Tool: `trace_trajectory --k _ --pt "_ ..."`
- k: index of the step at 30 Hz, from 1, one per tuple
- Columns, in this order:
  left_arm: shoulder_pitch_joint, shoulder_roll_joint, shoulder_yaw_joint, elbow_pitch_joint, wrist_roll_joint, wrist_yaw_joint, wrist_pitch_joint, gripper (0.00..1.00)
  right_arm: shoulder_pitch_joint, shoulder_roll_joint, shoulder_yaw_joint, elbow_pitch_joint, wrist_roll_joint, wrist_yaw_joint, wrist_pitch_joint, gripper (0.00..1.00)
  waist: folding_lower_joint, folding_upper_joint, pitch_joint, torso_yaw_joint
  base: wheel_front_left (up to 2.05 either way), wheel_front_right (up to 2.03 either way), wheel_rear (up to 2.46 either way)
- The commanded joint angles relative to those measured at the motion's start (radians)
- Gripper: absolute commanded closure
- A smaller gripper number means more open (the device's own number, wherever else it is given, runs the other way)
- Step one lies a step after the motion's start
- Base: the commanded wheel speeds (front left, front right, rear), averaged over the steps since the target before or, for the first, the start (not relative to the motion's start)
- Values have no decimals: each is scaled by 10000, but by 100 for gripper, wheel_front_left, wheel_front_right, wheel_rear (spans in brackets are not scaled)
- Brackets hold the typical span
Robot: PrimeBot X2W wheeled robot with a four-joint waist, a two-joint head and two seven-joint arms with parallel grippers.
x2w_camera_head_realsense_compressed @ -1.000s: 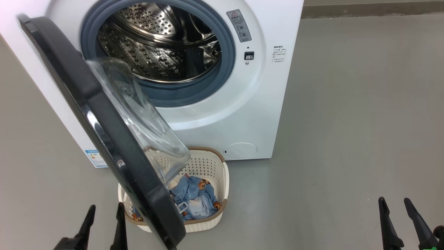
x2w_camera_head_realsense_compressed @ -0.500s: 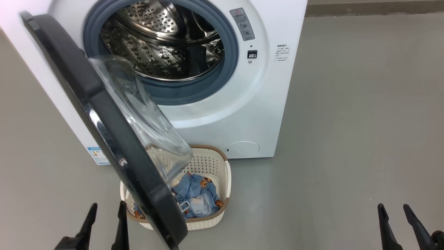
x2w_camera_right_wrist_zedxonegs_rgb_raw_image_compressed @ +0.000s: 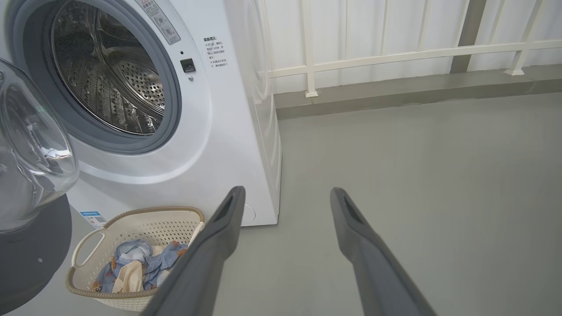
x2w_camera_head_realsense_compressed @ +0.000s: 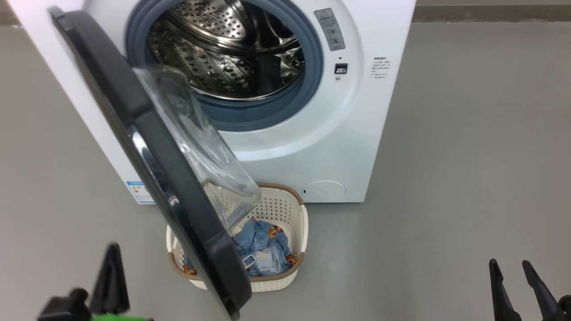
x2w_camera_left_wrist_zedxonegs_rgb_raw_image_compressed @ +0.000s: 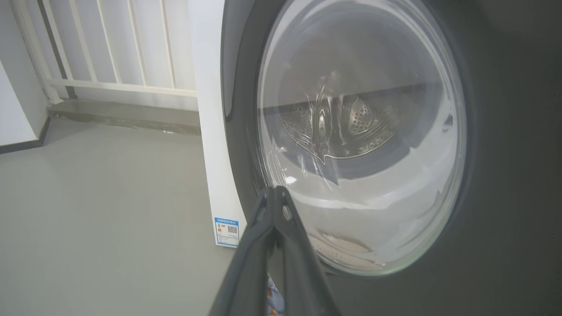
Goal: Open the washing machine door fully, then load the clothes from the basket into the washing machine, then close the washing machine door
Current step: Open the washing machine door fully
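My left tool (x2w_camera_left_wrist_zedxonegs_rgb_raw_image_compressed: 274,193), pinched shut on nothing, points at the washing machine door (x2w_camera_head_realsense_compressed: 142,129) just ahead, only part open. My right tool (x2w_camera_head_realsense_compressed: 509,264) gapes wide, empty. The clothes (x2w_camera_head_realsense_compressed: 263,245) lie in the basket (x2w_camera_head_realsense_compressed: 285,281) between my tools; loading and closing remain.

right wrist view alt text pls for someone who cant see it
The washing machine stands with its door swung open at left, steel drum visible. The basket holding the clothes sits on the floor before it, past the open right gripper.

basket (x2w_camera_head_realsense_compressed: 287,209) partly hidden behind door (x2w_camera_head_realsense_compressed: 111,84), sticker (x2w_camera_head_realsense_compressed: 330,29) unreadable
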Motion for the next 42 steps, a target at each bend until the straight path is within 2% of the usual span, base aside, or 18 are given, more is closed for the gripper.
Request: trace_trajectory --k 1,5,11,13,16,20,22,23,28,35,42 --pt "-568 127 412 -572 135 105 -65 100 -100 -169 172 -306 2 16 -120 0 0 0 23 111 0 0 0" --pt "-876 127 644 -1452 255 345 -65 100 -62 -187 172 -304 19 16 -120 0 0 0 3 232 0 0 0" --pt "-1273 127 580 -3849 960 664 -65 100 -79 -81 111 -432 -55 16 -120 0 0 0 -73 335 0 0 0" --pt "-1302 127 494 -4270 1088 677 -65 100 -86 -63 111 -441 -59 16 -120 0 0 0 -71 347 0 0 0" --pt "-1376 127 16 -5310 1181 654 -65 100 -71 -11 74 -450 -56 16 -120 0 0 0 -83 406 0 0 0" --pt "-1354 127 -1422 -6011 980 569 -65 100 -23 49 21 -431 -38 16 -120 0 0 0 -89 519 0 0 0" --pt "-1358 127 -2331 -6134 837 526 54 100 -25 88 28 -434 -33 16 -120 0 0 0 -84 577 0 0 0" --pt "-1407 127 -3228 -6151 584 512 336 100 -59 125 40 -438 -26 16 -120 0 0 0 -78 620 0 0 0" --pt "-1548 127 -4864 -5639 -244 486 1088 100 -224 170 68 -432 0 16 -120 0 0 0 -2 661 0 0 0" --pt "-1513 127 -5397 -4631 -1123 966 1199 100 -258 159 47 -403 104 16 -120 0 0 0 113 661 0 0 0" --pt "-1530 128 -5852 -4062 -1234 1271 1430 100 -384 34 -44 -449 147 16 -120 0 0 0 318 712 0 0 0"
